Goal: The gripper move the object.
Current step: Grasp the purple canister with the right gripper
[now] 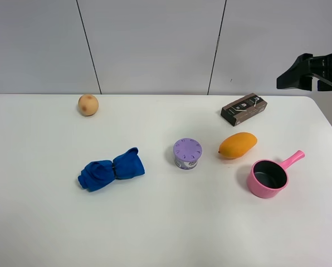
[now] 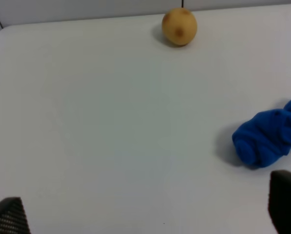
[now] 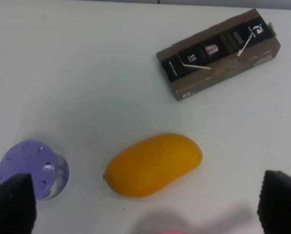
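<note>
1. The job has not really started. The container (image 1: 187, 153), a squat round tub with a lilac slotted lid, stands upright on the white table (image 1: 166, 233) near the middle, and nothing is touching it.
2. A blue cloth (image 1: 111, 169) lies well apart from the tub on one side. On the other side a mango (image 1: 238, 144) lies near it with a clear gap between them. A pink saucepan (image 1: 268, 177) sits beyond the mango, towards the front edge.
3. A dark box (image 1: 243, 109) and a round tan fruit (image 1: 88, 104) lie further back, out of the way.
4. The right arm (image 1: 316, 69) hangs high at the far right edge of the overhead view, well away from the tub.
5. The right claw (image 3: 145, 204) has its two fingers spread wide and holds nothing. Its camera looks down on the mango (image 3: 153, 164) and the box (image 3: 218, 53), with the tub (image 3: 33, 168) off to one side by one fingertip.
6. The left claw (image 2: 146, 209) is also spread apart and empty. Its camera shows only the cloth (image 2: 267, 136), the tan fruit (image 2: 179, 27) and bare table, not the tub.
7. The step in hand looks like the approach. The right claw seems the likelier one to do the work, since the tub is already in its sight.
8. The next move calls for swinging that claw sideways until the tub sits between the fingers. It then has to come down without knocking the mango and close on the tub's labelled side, below the lid.
</note>
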### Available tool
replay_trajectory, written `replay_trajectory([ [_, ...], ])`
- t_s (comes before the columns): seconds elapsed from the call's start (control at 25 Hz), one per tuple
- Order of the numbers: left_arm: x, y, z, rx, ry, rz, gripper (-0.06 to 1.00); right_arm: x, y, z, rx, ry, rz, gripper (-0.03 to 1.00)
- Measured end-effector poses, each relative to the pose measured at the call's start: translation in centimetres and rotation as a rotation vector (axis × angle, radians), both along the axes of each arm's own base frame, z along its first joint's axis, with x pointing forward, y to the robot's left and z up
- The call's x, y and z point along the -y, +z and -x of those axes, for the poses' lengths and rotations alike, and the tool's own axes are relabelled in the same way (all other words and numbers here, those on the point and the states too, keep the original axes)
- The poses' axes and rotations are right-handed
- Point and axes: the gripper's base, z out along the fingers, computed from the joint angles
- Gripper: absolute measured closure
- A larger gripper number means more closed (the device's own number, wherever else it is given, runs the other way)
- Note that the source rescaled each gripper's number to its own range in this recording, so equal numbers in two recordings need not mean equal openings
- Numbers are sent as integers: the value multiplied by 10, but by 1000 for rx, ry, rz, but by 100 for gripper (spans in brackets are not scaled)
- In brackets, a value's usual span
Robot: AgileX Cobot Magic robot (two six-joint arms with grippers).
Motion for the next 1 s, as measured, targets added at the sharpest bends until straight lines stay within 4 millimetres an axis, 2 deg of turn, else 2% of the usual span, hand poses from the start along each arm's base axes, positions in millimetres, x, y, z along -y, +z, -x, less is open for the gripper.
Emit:
replay_trajectory([
  [0.56, 0, 0, 0, 0, 0, -1, -6, -7, -4, 5, -53, 71, 31, 32],
  [0.68, 0, 0, 0, 0, 0, -1, -6, -25, -4, 4, -28, 149, 82, 32],
  [0.88, 0, 0, 0, 0, 0, 0, -6, -67, 0, 7, 45, 266, 96, 32],
  [1.0, 0, 0, 0, 0, 0, 0, -6, -91, -7, 7, 33, 323, 97, 32],
])
